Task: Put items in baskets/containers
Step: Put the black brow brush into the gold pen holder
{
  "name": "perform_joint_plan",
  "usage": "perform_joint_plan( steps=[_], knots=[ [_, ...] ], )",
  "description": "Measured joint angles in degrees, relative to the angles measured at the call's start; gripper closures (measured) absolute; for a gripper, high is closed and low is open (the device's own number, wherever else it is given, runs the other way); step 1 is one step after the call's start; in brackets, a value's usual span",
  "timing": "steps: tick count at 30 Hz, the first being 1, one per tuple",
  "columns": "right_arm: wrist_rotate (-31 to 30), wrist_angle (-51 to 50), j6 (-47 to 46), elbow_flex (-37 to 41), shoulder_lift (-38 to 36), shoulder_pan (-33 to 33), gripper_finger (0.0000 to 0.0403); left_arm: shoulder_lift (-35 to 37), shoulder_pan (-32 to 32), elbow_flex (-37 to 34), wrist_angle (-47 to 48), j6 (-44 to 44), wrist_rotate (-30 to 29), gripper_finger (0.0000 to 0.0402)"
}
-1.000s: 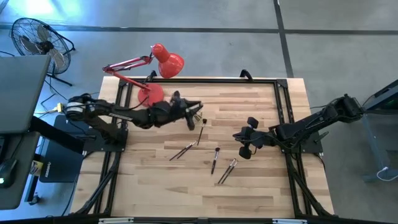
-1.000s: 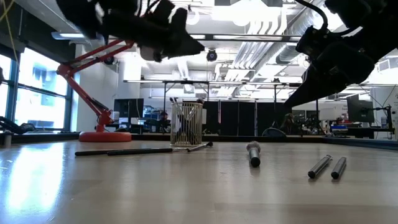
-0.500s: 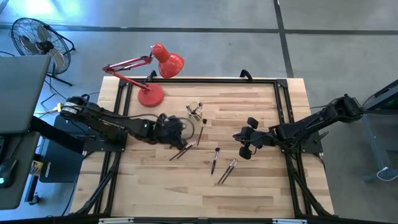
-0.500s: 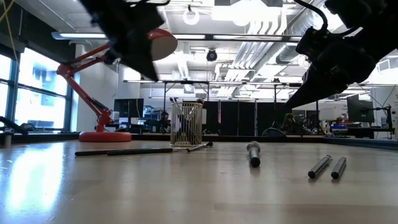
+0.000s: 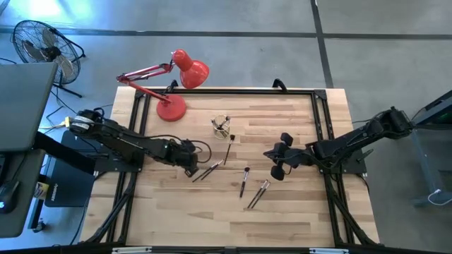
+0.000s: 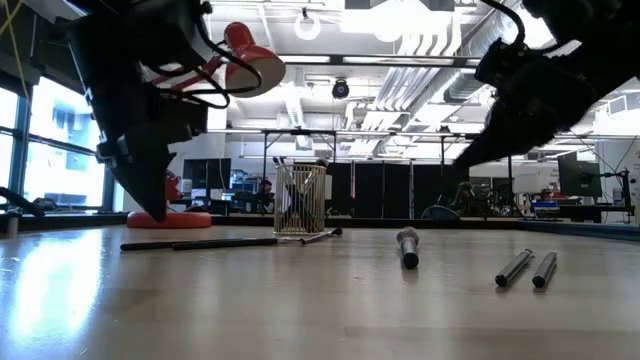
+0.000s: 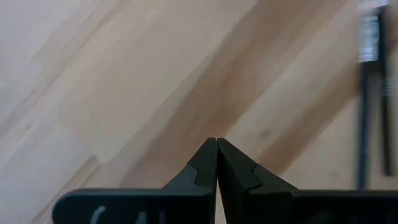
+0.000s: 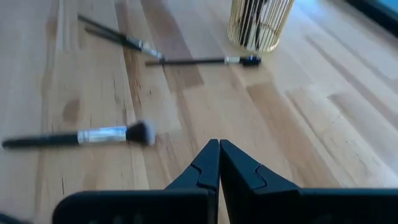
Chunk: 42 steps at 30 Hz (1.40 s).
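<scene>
Several thin brushes lie flat on the wooden table: a pair [image 5: 208, 170], one [image 5: 229, 149] near the cup, one with a fluffy tip [image 5: 244, 180] and another pair [image 5: 259, 192]. The small see-through round cup [image 5: 221, 127] of thin pale bars stands upright and holds brushes. My left gripper [image 5: 191, 166] is shut and low over the table, just left of the first pair [image 7: 370, 93]. My right gripper [image 5: 270, 154] is shut and hangs above the table, right of the brushes; ahead of it are the fluffy-tipped brush [image 8: 93, 136] and the cup [image 8: 258, 22].
A red desk lamp [image 5: 171, 108] stands at the table's far left corner, its head [image 5: 192, 72] reaching over the far edge. Black frame rails [image 5: 321, 120] run along the table's sides. Bare wood [image 5: 212, 219] lies toward the near edge.
My left gripper has moved from beside the cup toward the table's near-left and has come down low over the wood, next to the pair of brushes. My right arm has kept still, and the lying brushes have not moved.
</scene>
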State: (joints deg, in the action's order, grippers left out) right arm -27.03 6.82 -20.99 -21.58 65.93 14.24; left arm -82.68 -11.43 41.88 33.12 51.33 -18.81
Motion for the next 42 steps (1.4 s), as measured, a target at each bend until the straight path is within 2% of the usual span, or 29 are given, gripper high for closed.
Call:
perform_joint_plan(
  steps=[4, 7, 11, 14, 18, 24, 28, 32, 36, 42],
  knots=[
    [-2.1, 8.1, 0.0, 0.0, 0.5, -0.2, 0.04, 0.1, 1.0, -0.5, -0.5, -2.0, 0.1, 0.0401],
    [-1.2, 16.0, 1.8, -0.3, 2.3, -1.0, 0.0401, 0.1, 1.9, -0.5, -2.1, -4.9, 0.3, 0.0401],
    [-2.8, 17.3, 4.8, -4.8, 7.9, -1.8, 0.0402, 0.1, 2.2, -0.5, -3.8, -8.0, 0.5, 0.0401],
    [-4.3, 14.1, 6.4, -11.6, 14.5, -3.0, 0.0402, 0.1, 2.2, -0.5, -3.6, -8.9, 0.5, 0.0401],
    [-6.5, 4.4, 5.0, -23.2, 23.8, -5.1, 0.0402, 0.1, 2.2, -0.5, -3.5, -9.1, 0.3, 0.0401],
    [-7.1, -14.9, -4.5, -40.9, 36.0, -8.5, 0.0396, 0.1, 2.2, -0.5, -3.4, -9.5, 0.3, 0.0401],
    [-7.4, -24.5, -10.2, -49.7, 42.6, -10.5, 0.0374, 0.1, 2.2, -0.5, -2.9, -9.9, 0.3, 0.0401],
    [-6.3, -28.7, -17.2, -54.2, 47.2, -12.6, 0.0335, 0.1, 2.1, -0.5, -3.0, -10.1, 0.3, 0.0401],
    [-2.3, -28.8, -22.1, -54.9, 49.2, -14.7, 0.0296, 0.1, 2.0, -0.5, -3.0, -10.1, 0.3, 0.0401],
    [0.6, -28.9, -24.1, -54.8, 50.0, -17.8, 0.0262, 0.1, 2.1, -0.5, -3.0, -10.6, 0.5, 0.0401]
  ],
)
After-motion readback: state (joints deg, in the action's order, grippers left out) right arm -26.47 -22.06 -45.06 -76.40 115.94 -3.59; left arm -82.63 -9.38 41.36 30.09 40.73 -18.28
